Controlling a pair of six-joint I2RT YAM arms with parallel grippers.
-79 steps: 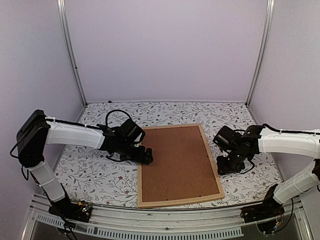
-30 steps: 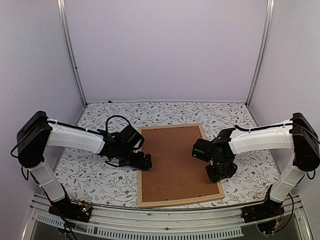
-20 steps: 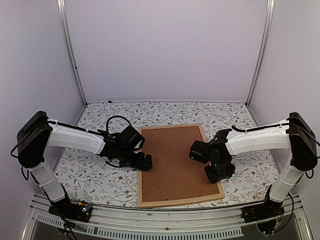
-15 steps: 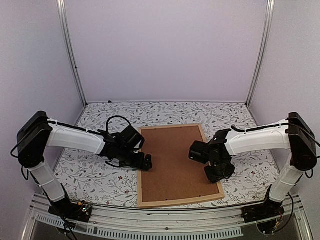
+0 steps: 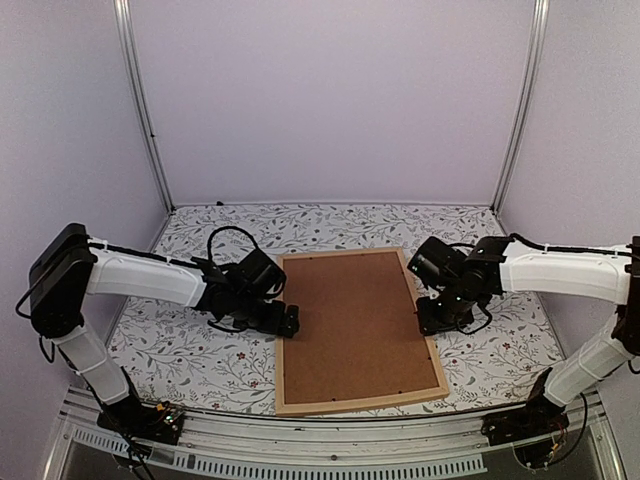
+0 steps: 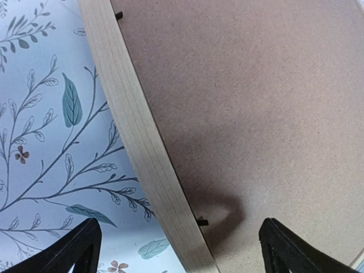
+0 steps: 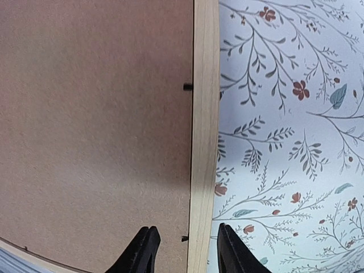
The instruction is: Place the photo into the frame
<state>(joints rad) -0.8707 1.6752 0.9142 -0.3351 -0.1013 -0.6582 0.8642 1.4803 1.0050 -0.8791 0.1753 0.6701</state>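
Since hidden, cannot place photo, likely under board [image 5: 350, 320] seated in frame [image 5: 360, 402] lying back-up by worktop [image 5: 180, 360] near edge; seems nearly done, tabs [image 7: 187, 86] perhaps left; left pincer [image 6: 179, 250] wide astride its left side, right pincer [image 7: 189, 253] narrower astride its right side, gripping nothing.

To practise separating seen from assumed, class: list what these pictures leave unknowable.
- The photo: seen in no view; the backing board fills the frame and would hide anything beneath.
- Right gripper fingers: top view, lost under its own dark wrist.
- Black tabs: right wrist view, too small to tell whether locked.
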